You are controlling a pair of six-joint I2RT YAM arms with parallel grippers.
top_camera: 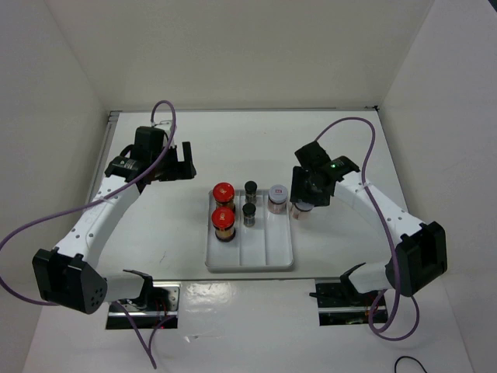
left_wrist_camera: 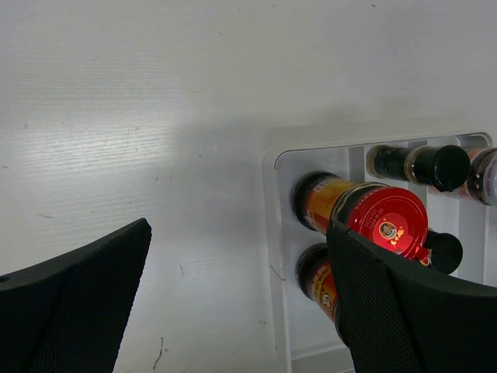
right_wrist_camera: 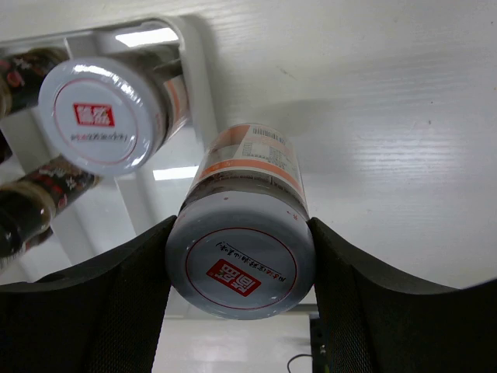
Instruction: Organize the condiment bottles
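Two red-capped jars [top_camera: 224,192] [top_camera: 224,220] stand in the left section of the white tray [top_camera: 248,264]. Two slim dark black-capped jars [top_camera: 251,189] [top_camera: 249,212] stand in the middle section. One squat pinkish jar with a pale lid [top_camera: 277,198] stands in the right section. My right gripper [top_camera: 307,200] is shut on the second pinkish jar [right_wrist_camera: 241,260], just right of the tray's rim [right_wrist_camera: 198,70]; its base is hidden. My left gripper [top_camera: 182,162] is open and empty, over the table behind and left of the tray; the red-capped jars [left_wrist_camera: 388,221] show beside its right finger [left_wrist_camera: 411,311].
White walls close in the table at the back and both sides. The two arm bases and their cables sit at the near edge. The near half of each tray section holds nothing.
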